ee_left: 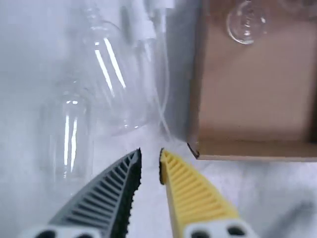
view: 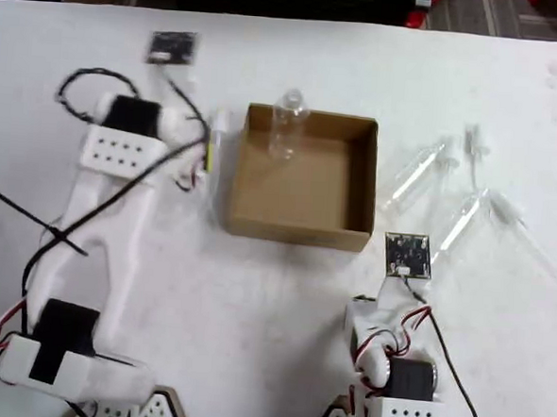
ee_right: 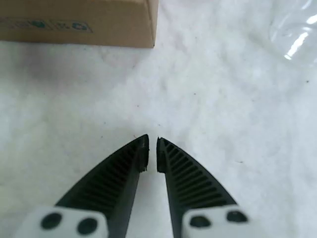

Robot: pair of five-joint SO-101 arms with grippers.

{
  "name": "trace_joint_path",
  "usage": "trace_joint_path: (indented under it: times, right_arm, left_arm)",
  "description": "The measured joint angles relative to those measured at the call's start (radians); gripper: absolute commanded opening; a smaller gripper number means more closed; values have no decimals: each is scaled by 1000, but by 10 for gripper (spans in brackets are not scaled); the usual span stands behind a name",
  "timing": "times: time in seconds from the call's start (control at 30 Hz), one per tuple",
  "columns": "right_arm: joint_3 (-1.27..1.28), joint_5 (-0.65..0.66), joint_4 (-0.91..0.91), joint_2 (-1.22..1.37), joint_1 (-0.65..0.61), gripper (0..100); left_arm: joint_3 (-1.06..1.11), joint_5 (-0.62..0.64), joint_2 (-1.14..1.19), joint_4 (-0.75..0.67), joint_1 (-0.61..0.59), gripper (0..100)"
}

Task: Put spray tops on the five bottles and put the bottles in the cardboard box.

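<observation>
Left gripper (ee_left: 150, 161) and right gripper (ee_right: 152, 146) are seen nearly closed, empty; clear bottles (view: 418, 174) at 3 o'clock of cardboard box (view: 308, 196) are judged light, slippery, best gripped mid-body.

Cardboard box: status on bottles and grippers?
Left gripper shut, empty, near a loose bottle. Right gripper shut, empty. One bottle in cardboard box. Nothing else in the way.

White arms (view: 117, 222), blk motors (view: 63, 332); left hand (ee_left: 150, 157) grey/yellow.
</observation>
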Motion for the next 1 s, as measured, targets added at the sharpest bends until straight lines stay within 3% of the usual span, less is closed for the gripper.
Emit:
trace_joint_path:
  times: [0.2,0.33,0.47,0.73,0.87,1.0]
  right_arm:
    - [0,0,0,0,0,15]
    - [0,0,0,0,0,15]
    - [0,0,0,0,0,15]
    - [0,0,0,0,0,15]
    - [0,0,0,0,0,15]
    - [0,0,0,0,0,15]
  left_arm:
    - [68,-35,-2,-120,86,204]
    - [132,-29,38,-258,83,164]
    - [133,-29,129,-310,84,147]
    - [109,-29,327,-319,86,132]
    - [109,-29,339,-319,97,59]
    - [109,-29,339,-270,138,69]
